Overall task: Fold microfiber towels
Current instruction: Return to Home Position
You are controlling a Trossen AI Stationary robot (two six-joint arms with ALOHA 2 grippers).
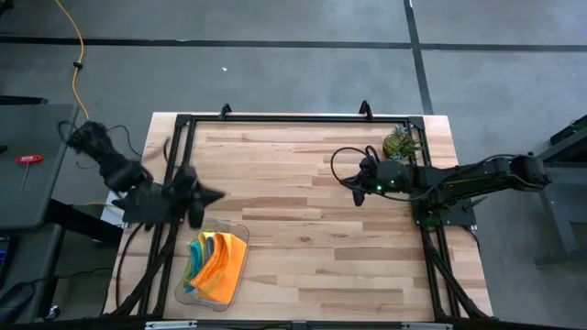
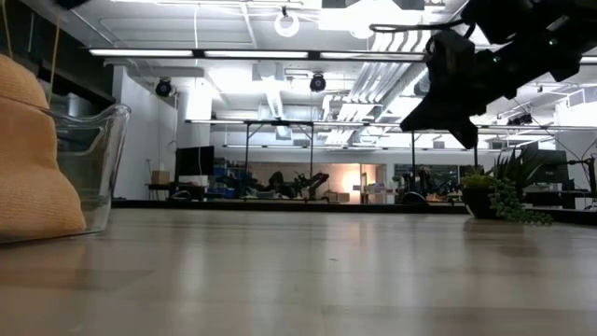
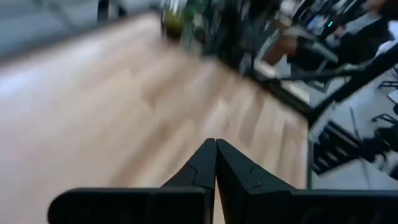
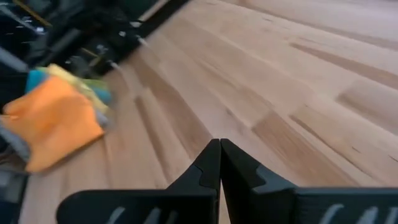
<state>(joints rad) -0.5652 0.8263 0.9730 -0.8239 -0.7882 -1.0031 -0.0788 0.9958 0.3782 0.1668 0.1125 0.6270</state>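
The microfiber towels (image 1: 218,259) lie piled in a clear plastic tray (image 1: 240,228) near the table's front left; orange on top, with yellow, lime green and teal edges showing. The grey one shows too. The pile also shows in the right wrist view (image 4: 56,121) and the low view (image 2: 28,159). My left gripper (image 1: 216,194) is shut and empty, above the table just beyond the tray. My right gripper (image 1: 353,191) is shut and empty, above the table at its right middle.
A small spiky green plant (image 1: 400,143) stands at the table's far right corner. A black frame (image 1: 293,117) runs along the table's far and side edges. Bare wood lies between the two grippers.
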